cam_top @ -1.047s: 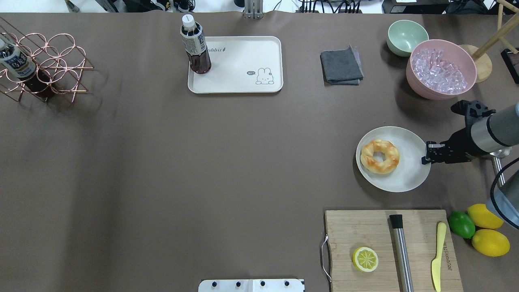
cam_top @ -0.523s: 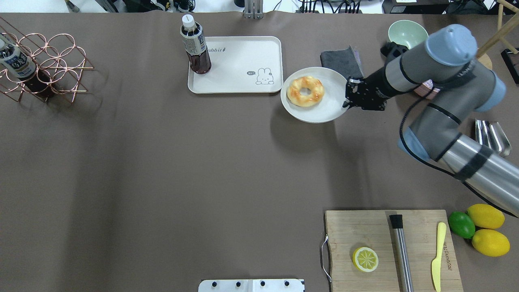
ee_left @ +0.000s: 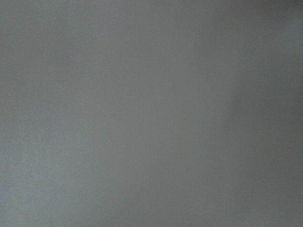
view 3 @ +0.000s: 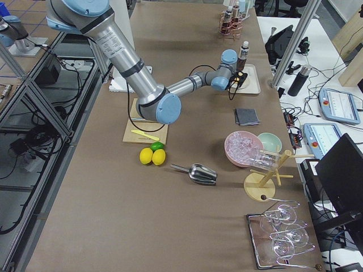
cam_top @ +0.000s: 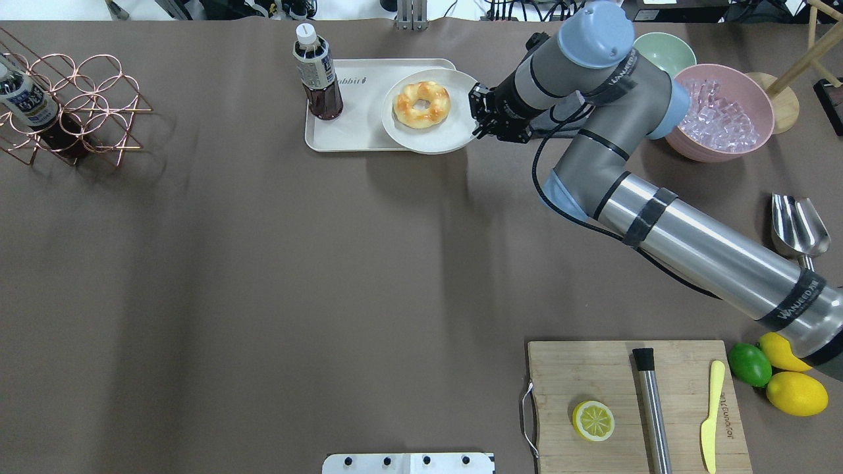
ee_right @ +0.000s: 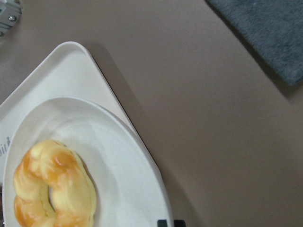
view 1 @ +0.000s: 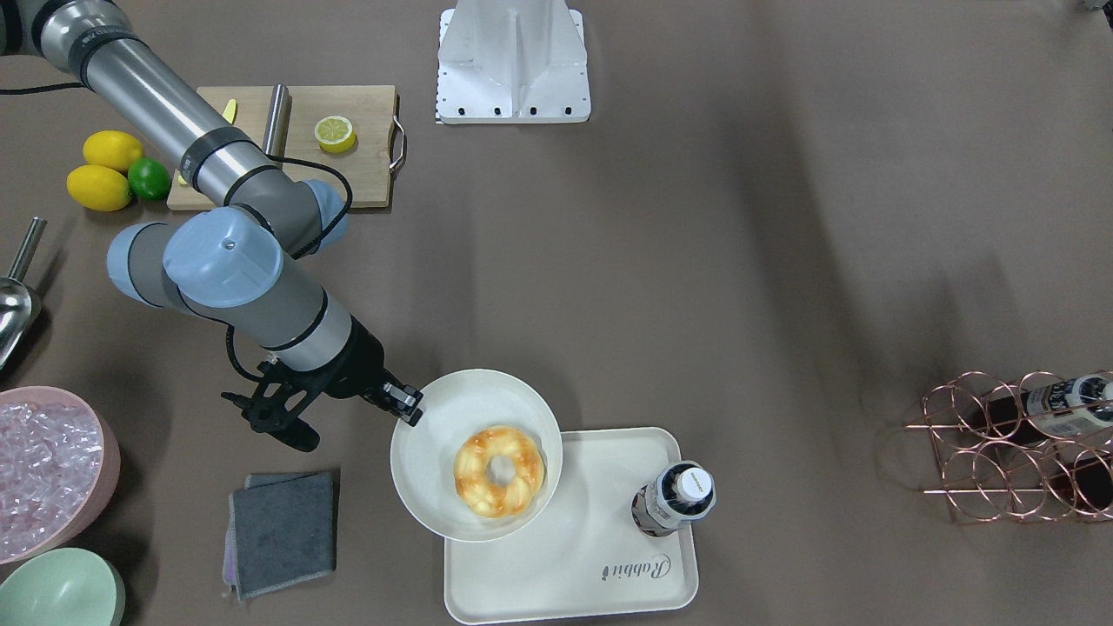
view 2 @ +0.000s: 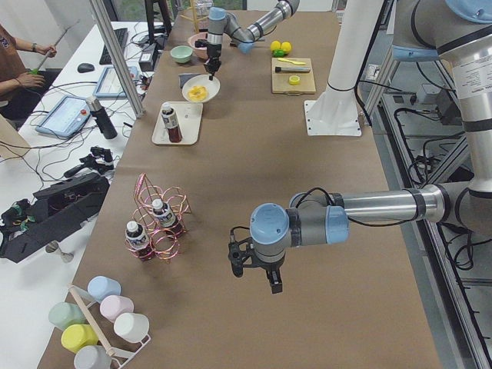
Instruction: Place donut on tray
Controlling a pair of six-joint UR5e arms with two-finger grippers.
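Donut [cam_top: 421,104] on round plate [cam_top: 436,137], plate over right end of tray [cam_top: 349,135].
The donut lay flat on the round plate, left of the plate's centre. The plate overlapped the tray's right end, and its right edge reached out past the tray rim. Contact between plate and tray could not be resolved. The right gripper [cam_top: 477,113] was clamped on the plate's right rim. A bottle [cam_top: 317,72] stood upright at the tray's left end, apart from the plate. The left gripper [view 2: 254,267] hung over bare table and showed only from the side, so whether it was open or closed could not be told.
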